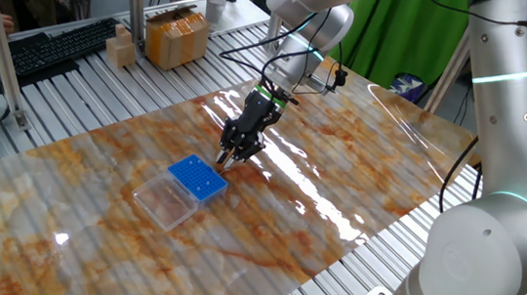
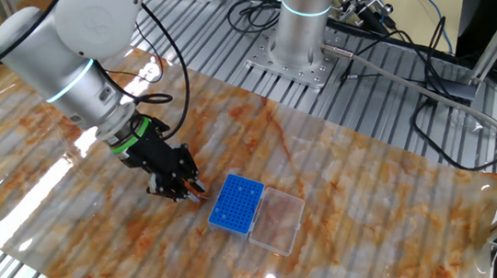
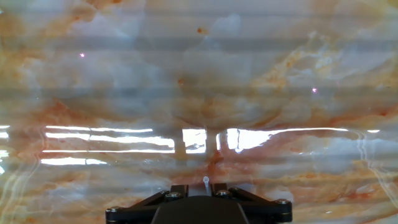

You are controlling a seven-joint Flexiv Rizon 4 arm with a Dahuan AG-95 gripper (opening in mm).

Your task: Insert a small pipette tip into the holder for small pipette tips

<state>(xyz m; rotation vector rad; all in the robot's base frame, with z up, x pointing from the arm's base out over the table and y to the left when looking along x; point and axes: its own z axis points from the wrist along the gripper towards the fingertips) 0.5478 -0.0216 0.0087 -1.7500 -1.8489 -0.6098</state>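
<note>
The hand [image 1: 228, 158] hangs low over the marbled counter [image 1: 363, 157], tilted down toward the surface, just beside one long side of the bright blue holder for small pipette tips [image 1: 195, 177] without touching it; its fingers stand narrow, close together, and in the hand view a small pale sliver, the small pipette tip [image 3: 206, 182], sticks out between them, but the hand is still slightly open around it; in the two fixed views the tip is too small to make out; the holder lies flat on the counter with its grid of tiny holes facing up, and a clear plastic tray [image 1: 163, 201] lies against its far long side, touching it or nearly so; from the other fixed view the hand [image 2: 187, 193] sits to the left of the holder [image 2: 236, 205], with the tray [image 2: 277, 220] on the holder's right; the hand view shows only bare marbled counter ahead of the fingers, with bright streaks of reflected light across it.
</note>
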